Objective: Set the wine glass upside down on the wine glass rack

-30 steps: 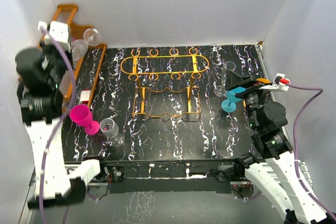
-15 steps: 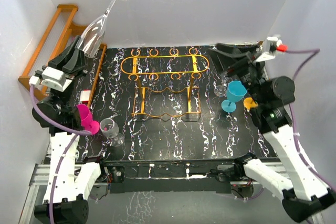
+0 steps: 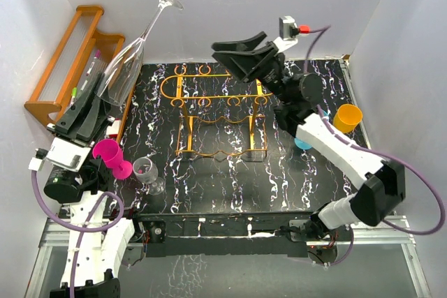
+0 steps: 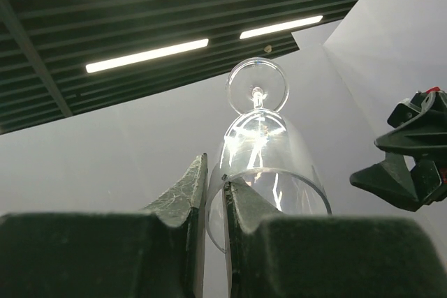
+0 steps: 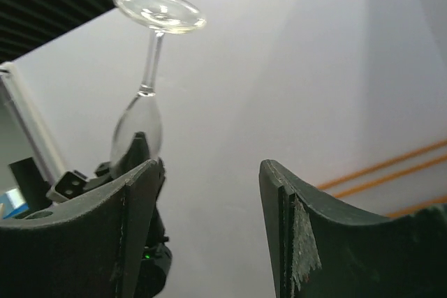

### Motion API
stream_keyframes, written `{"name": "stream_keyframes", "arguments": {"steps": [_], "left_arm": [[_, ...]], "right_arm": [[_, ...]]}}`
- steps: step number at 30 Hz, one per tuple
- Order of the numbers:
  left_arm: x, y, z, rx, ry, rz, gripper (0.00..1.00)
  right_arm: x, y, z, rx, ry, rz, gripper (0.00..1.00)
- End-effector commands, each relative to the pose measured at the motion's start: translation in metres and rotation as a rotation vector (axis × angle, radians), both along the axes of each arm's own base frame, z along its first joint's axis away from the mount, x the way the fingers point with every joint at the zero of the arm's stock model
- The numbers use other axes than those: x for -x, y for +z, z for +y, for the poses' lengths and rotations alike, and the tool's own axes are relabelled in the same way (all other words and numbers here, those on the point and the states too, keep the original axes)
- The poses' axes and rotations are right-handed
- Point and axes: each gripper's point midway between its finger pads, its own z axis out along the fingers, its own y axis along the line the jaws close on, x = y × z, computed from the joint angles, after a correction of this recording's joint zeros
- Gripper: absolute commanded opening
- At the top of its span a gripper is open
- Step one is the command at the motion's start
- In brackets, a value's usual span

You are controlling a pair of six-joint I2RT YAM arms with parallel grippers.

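Wine glass (image 3: 131,48) stands foot-up, rim pinched in your left gripper (image 4: 214,181), probably so your empty, half-spread right gripper (image 3: 241,55) can take its stem.

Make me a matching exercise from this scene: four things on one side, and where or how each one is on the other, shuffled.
1. wine glass
2. pink goblet
3. orange cup
4. right tool

A. open, holding nothing
B. near the right edge of the table
C. pinched at its rim by the left tool, foot up
D. standing on the table's left side

Pairs: 1-C, 2-D, 3-B, 4-A
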Motion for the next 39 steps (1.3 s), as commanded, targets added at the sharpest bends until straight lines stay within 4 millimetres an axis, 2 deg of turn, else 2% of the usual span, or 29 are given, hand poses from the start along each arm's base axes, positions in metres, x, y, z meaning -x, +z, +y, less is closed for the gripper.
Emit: {"name": "stream_keyframes", "arguments": {"steps": [1,6,11,17,18,19,29,39], "left_arm": [[0.010,0.007,0.000,0.016,-0.017,-0.044,0.00],[0.011,0.006,-0.003,0.000,-0.027,-0.039,0.00],[0.012,0.009,-0.004,0.000,-0.035,-0.035,0.00],[0.016,0.007,-0.009,-0.022,-0.056,-0.027,0.00],[0.017,0.007,-0.010,-0.026,-0.059,-0.027,0.00],[0.018,0.008,-0.011,-0.029,-0.061,-0.027,0.00],[0.017,0.002,-0.014,-0.040,-0.080,0.000,0.00],[0.015,-0.004,-0.016,-0.046,-0.093,0.020,0.00]], "right_arm": [[0.050,0.070,-0.009,-0.265,0.085,-0.194,0.62],[0.063,0.081,0.010,-0.372,0.152,-0.208,0.63],[0.065,0.086,0.039,-0.428,0.210,-0.186,0.63],[0.075,0.098,0.059,-0.460,0.243,-0.178,0.63],[0.067,0.089,0.071,-0.443,0.236,-0.154,0.63],[0.065,0.087,0.075,-0.439,0.232,-0.142,0.63],[0.066,0.092,0.083,-0.482,0.250,-0.126,0.61],[0.063,0.093,0.094,-0.513,0.285,-0.112,0.51]]}}
